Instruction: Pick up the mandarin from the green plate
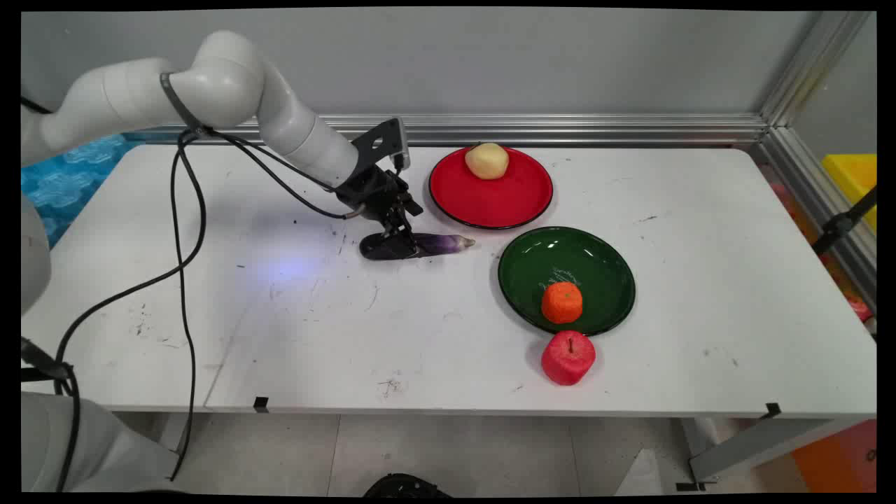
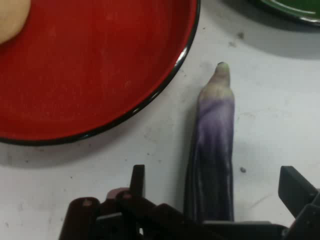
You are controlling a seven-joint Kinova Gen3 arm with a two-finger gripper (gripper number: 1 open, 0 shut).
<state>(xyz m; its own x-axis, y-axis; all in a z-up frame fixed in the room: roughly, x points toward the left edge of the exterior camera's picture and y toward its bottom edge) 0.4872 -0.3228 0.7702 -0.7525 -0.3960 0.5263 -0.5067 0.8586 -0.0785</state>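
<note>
Two black fingers of my gripper point(image 2: 215, 200) stand apart astride the slim purple eggplant point(image 2: 214, 145) at frame centre; its long axis points straight ahead, beside the round red plate point(image 2: 150, 100).

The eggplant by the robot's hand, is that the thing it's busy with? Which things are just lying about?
Busy with:
- eggplant, lying on the table between the open fingers of the tool

Just lying about:
- red plate holding a potato
- green plate holding an orange
- apple on the table by the green plate
</note>
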